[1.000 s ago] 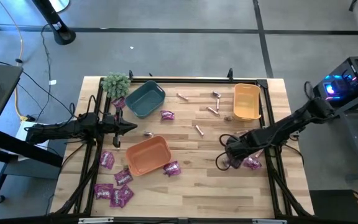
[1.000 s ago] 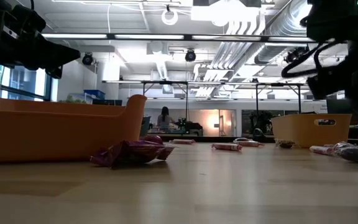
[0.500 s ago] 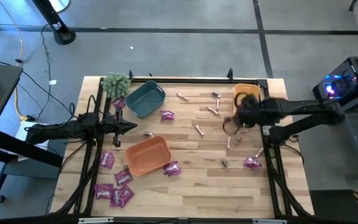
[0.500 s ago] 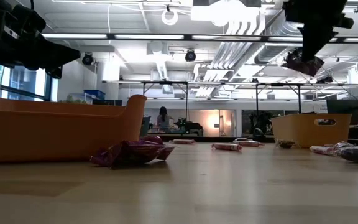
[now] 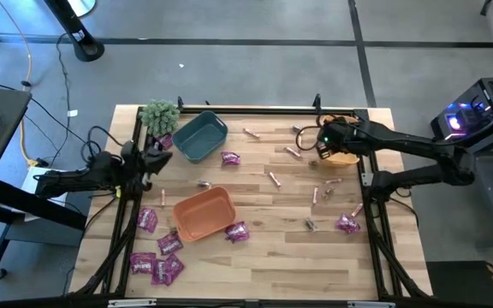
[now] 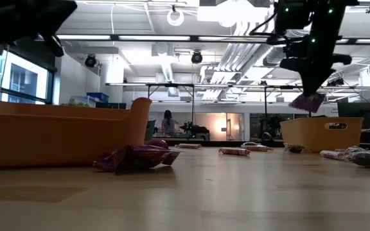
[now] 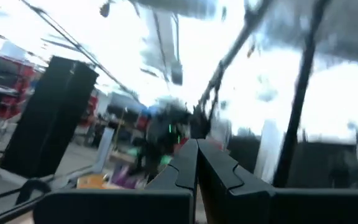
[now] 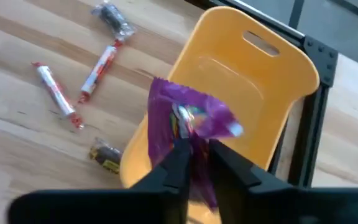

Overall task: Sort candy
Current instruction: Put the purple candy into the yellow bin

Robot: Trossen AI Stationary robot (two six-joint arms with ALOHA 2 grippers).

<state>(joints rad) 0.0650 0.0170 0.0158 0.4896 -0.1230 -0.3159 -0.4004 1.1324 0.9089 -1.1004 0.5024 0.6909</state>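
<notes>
My right gripper (image 8: 196,147) is shut on a shiny magenta-purple candy packet (image 8: 188,121) and hangs above the yellow bin's (image 8: 253,81) near-left rim. In the high view it (image 5: 322,144) is at the table's far right. The low view shows the packet (image 6: 307,101) hanging above the yellow bin (image 6: 323,133). My left gripper (image 5: 159,157) is shut and lifted near the left edge, beside the teal bin (image 5: 199,137). More purple packets (image 5: 157,265), pink sticks (image 5: 275,178) and small dark pieces (image 5: 311,225) lie flat on the table. My right gripper pinches the purple packet between its two fingers (image 8: 178,155), which come from above and point down. They are on the packet's crumpled middle (image 8: 194,134). The packet is lifted clear of the table and bin, and its end hangs below the fingers (image 6: 307,102).
An orange bin (image 5: 204,212) stands near the table's middle-left, with a purple packet (image 5: 236,231) beside it. A green plant ball (image 5: 159,114) sits at the far left corner. A black frame rail (image 5: 255,109) runs along the far edge. Bare wood (image 5: 272,265) lies toward the near edge.
My right gripper has lifted a purple packet off the table's near right part. It has carried the packet toward the far edge, to above the yellow bin. My left arm has drawn back toward the left edge and tipped its gripper upward.
</notes>
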